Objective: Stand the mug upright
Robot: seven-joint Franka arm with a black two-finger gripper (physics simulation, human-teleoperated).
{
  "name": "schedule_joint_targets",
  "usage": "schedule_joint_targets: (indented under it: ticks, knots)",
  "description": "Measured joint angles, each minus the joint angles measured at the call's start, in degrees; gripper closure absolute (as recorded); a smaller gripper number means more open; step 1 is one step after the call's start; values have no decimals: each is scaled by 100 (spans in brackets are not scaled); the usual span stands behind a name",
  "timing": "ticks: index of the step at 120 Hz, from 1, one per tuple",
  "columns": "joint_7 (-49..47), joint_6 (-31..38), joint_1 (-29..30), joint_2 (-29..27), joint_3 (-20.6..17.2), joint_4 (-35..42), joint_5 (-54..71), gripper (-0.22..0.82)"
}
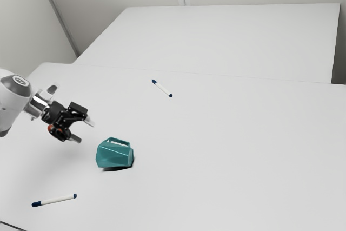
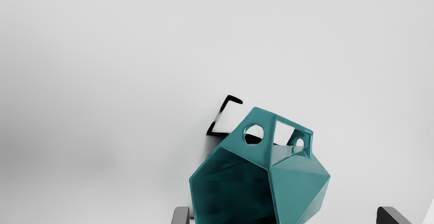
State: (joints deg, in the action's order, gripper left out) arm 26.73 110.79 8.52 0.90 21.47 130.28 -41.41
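The mug point(image 1: 114, 155) lies on its side on the worktop point(image 1: 232, 150), well in from the exterior view's far edge, the gripper point(image 1: 83, 131) nearby, jaws spread and empty, probably to straddle its body.

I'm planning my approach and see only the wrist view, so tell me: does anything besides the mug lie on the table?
Observer: Yes, two pens: one pen toward the exterior view's bottom left, another pen farther from that camera.
Operator: Is the gripper touching the mug?
Observer: No, the exterior view shows a gap between the gripper and the mug.
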Motion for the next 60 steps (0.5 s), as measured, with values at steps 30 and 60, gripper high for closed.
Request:
schedule_joint_targets:
  ticks: [30,60]
  knots:
    - [1206,-129,203,533,145,51,-1347,0]
    - [2090,-215,176,350,164,514,-1689,0]
